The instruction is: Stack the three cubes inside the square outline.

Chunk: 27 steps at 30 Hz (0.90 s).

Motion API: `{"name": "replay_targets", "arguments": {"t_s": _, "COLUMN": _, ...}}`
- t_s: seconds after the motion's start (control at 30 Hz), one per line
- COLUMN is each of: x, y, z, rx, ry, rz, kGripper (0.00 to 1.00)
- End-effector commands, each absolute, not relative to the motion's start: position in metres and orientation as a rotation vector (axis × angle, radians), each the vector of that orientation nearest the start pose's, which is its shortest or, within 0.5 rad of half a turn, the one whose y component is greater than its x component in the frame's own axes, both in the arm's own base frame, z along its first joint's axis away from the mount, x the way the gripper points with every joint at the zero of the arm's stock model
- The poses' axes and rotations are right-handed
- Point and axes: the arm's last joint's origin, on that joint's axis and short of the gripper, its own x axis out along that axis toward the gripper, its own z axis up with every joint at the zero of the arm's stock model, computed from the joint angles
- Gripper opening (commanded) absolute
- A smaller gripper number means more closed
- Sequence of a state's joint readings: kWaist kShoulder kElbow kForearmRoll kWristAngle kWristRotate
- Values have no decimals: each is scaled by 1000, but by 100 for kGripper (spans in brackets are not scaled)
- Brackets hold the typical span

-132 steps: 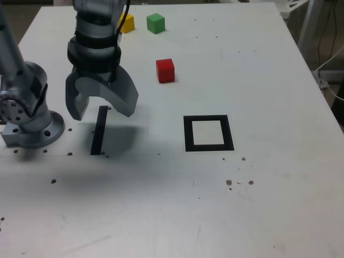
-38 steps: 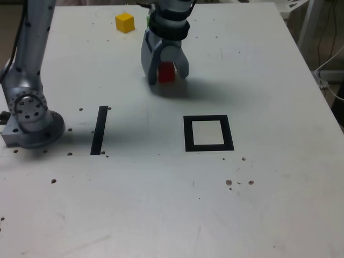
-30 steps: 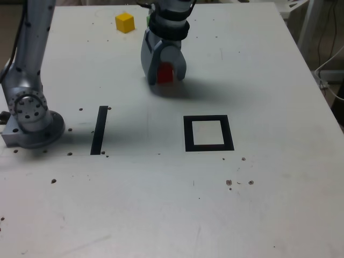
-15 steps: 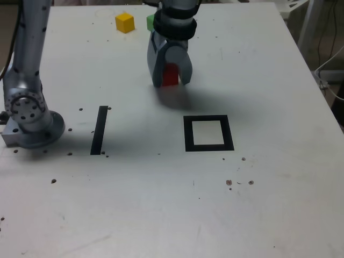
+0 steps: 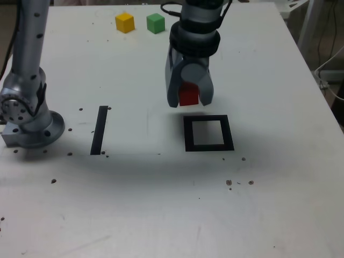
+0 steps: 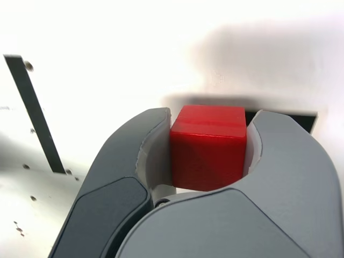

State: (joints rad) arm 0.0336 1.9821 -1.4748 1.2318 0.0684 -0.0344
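Note:
My gripper is shut on the red cube, holding it in the air just behind the far edge of the black square outline. In the wrist view the red cube sits squeezed between both grey fingers, and a dark piece of the outline shows past them. The yellow cube and the green cube rest side by side at the table's far edge, apart from each other.
A straight black strip lies on the white table at the exterior view's left, close to the arm's base. Small dark specks dot the tabletop. White posts and cables stand beyond the table's right edge.
The gripper has shut on the red cube, lifted it off the table and carried it toward the near right, up to the square outline. The yellow cube, partly hidden before, now shows whole.

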Motion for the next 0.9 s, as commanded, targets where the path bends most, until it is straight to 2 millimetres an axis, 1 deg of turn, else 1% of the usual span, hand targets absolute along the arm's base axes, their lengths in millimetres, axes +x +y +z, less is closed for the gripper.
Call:
{"name": "replay_targets", "arguments": {"t_s": 0.0, "x": 341, "y": 6, "z": 250, "rx": 11, "ry": 1741, "rz": 94, "kGripper": 28}}
{"name": "replay_targets", "arguments": {"t_s": 0.23, "x": 351, "y": -16, "z": 242, "rx": 29, "ry": 1757, "rz": 53, "kGripper": 28}}
{"name": "replay_targets", "arguments": {"t_s": 0.47, "x": 360, "y": -32, "z": 233, "rx": 45, "ry": 1766, "rz": 30, "kGripper": 28}}
{"name": "replay_targets", "arguments": {"t_s": 0.67, "x": 367, "y": -39, "z": 225, "rx": 47, "ry": 1770, "rz": 19, "kGripper": 28}}
{"name": "replay_targets", "arguments": {"t_s": 0.87, "x": 372, "y": -41, "z": 218, "rx": 49, "ry": 1776, "rz": 16, "kGripper": 28}}
